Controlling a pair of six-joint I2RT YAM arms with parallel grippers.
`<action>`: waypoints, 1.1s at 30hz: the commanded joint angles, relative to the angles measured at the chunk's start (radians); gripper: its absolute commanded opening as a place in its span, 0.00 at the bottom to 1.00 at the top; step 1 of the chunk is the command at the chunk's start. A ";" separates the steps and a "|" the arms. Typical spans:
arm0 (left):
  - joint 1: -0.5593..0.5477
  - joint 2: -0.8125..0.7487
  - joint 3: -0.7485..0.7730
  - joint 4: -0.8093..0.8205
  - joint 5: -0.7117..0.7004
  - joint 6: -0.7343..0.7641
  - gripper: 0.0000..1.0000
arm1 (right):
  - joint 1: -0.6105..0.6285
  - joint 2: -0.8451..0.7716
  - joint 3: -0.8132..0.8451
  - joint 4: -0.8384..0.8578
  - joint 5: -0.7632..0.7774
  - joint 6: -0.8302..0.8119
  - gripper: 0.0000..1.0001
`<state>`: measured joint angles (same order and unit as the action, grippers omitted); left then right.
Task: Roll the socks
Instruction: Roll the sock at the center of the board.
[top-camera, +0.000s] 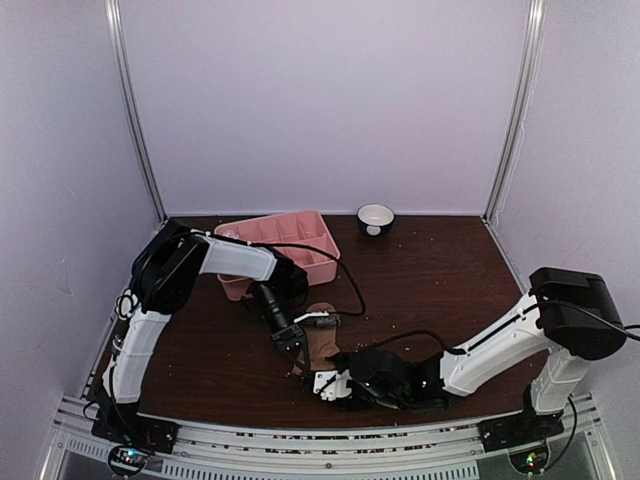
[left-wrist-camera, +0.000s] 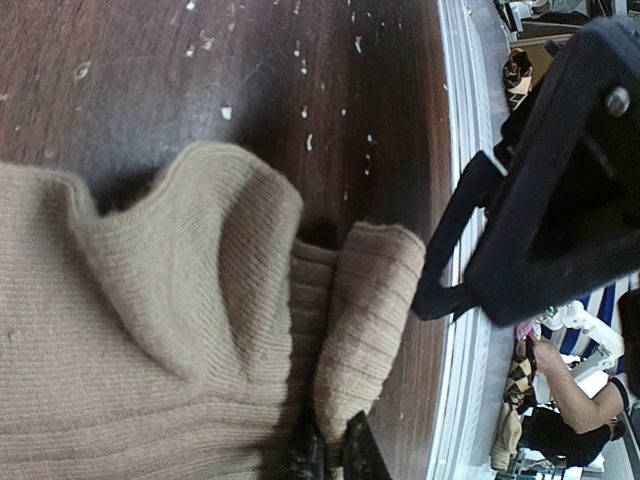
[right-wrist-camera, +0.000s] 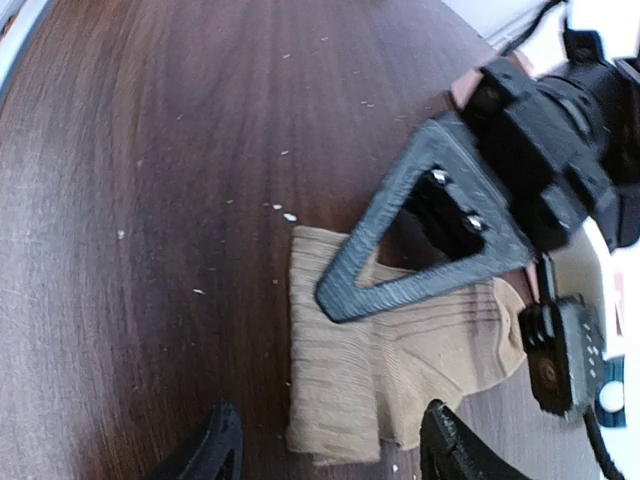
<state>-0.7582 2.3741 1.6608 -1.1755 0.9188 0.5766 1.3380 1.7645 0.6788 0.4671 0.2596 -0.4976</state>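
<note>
The tan-brown sock (top-camera: 323, 345) lies on the dark table near the front, its near end folded over into a thick roll (right-wrist-camera: 345, 400). My left gripper (left-wrist-camera: 330, 455) is shut on the folded edge of the tan sock (left-wrist-camera: 150, 330), and it shows in the top view (top-camera: 292, 343). Its dark fingers (right-wrist-camera: 420, 240) rest on the sock in the right wrist view. My right gripper (right-wrist-camera: 330, 425) is open, its jaws standing on either side of the rolled end, low over the table (top-camera: 326, 385). The pink sock is not in view.
A pink compartmented tray (top-camera: 285, 240) stands at the back left, partly behind the left arm. A small dark bowl with a white inside (top-camera: 375, 218) sits at the back centre. The table's front rail (left-wrist-camera: 460, 300) runs close to the sock. White crumbs dot the wood.
</note>
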 joint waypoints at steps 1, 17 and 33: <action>-0.004 0.088 -0.027 0.071 -0.201 -0.007 0.00 | -0.010 0.055 0.039 -0.086 -0.034 -0.146 0.58; -0.004 0.117 0.006 0.027 -0.179 0.022 0.00 | -0.095 0.182 0.140 -0.230 -0.141 -0.064 0.17; 0.007 -0.246 -0.199 0.191 -0.309 0.105 0.98 | -0.198 0.253 0.091 -0.275 -0.558 0.356 0.00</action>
<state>-0.7605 2.2215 1.5475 -1.1290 0.8265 0.6571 1.1629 1.9057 0.8417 0.3679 -0.1471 -0.2970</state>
